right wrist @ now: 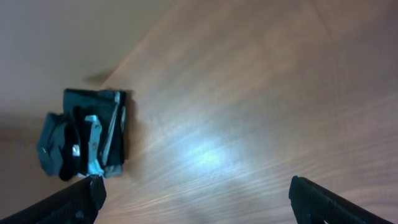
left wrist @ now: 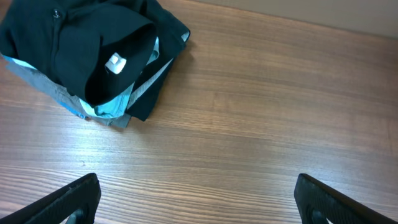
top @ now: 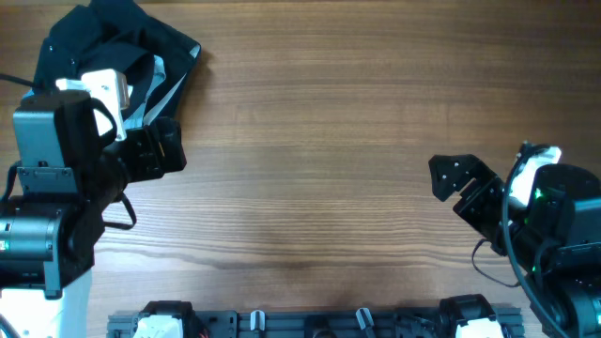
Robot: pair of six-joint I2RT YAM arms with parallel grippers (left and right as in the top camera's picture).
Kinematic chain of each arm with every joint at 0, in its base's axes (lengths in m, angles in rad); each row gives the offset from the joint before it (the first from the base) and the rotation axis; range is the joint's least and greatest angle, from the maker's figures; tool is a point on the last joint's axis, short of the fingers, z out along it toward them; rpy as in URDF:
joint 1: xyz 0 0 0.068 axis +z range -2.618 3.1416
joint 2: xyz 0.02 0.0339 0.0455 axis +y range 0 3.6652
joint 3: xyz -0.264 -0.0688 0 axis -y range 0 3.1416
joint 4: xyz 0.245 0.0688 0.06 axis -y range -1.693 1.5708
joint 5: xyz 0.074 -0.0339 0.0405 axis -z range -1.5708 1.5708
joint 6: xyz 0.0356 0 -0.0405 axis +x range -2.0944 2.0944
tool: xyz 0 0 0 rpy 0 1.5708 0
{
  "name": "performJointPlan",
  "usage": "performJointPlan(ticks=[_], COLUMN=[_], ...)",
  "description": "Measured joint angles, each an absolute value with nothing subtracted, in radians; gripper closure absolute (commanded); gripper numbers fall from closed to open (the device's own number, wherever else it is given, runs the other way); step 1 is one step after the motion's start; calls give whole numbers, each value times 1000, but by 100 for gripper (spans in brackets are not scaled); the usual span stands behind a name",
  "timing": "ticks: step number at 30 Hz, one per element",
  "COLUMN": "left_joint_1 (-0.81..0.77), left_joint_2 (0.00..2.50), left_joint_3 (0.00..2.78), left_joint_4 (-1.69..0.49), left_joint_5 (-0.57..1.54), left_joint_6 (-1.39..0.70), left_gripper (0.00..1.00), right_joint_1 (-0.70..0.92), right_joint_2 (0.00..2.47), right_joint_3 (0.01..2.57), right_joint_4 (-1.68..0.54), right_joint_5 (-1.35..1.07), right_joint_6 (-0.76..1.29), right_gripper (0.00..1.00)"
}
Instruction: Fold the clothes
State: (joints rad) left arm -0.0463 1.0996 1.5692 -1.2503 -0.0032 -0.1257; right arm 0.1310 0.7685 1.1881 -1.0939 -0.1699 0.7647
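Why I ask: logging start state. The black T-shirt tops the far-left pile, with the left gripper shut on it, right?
No. The left wrist view shows the left gripper open, apart from the black T-shirt, which does top the far-left pile.

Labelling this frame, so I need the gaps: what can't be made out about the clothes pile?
Black shirt: cut off by top and left edges in left wrist view; left arm covers part overhead.
Blue shirt and grey garment: only edges show under the black shirt.
Label: too small to read.
Right wrist view: pile small and blurred.
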Motion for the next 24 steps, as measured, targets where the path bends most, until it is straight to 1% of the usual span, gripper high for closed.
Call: performJointPlan(ticks=[3, 5, 7, 10, 12, 16, 18, 24], left_joint_1=[-46, -46, -46, -46, -46, -46, -46, -47], left_joint_2=[1100, 1100, 1100, 1100, 1100, 1100, 1100, 1101], left_joint_3=[1569, 1569, 1569, 1569, 1569, 1569, 1569, 1570], left_joint_4=[-1251, -1250, -1250, -1250, -1250, -1250, -1250, -1250], left_joint_5=[-3, -3, -3, -3, -3, -3, -3, -3], left_joint_6=[-126, -126, -126, -126, -126, -126, -126, -126], left_gripper=[0, 0, 0, 0, 0, 0, 0, 0], right_joint_1=[144, 146, 147, 148, 148, 148, 148, 149], right_joint_2=[768, 768, 762, 721, 678, 558, 515, 255], right_joint_3=[1187, 1185, 1176, 1128, 1076, 912, 852, 514], right_joint_4=[-960, -864, -785, -760, -753, -691, -660, -478], right_joint_5=[-174, -218, -308, -430, -481, -536, -543, -553], right_joint_6=[580, 413, 204, -68, -190, -326, -348, -415], right_gripper=[0, 0, 0, 0, 0, 0, 0, 0])
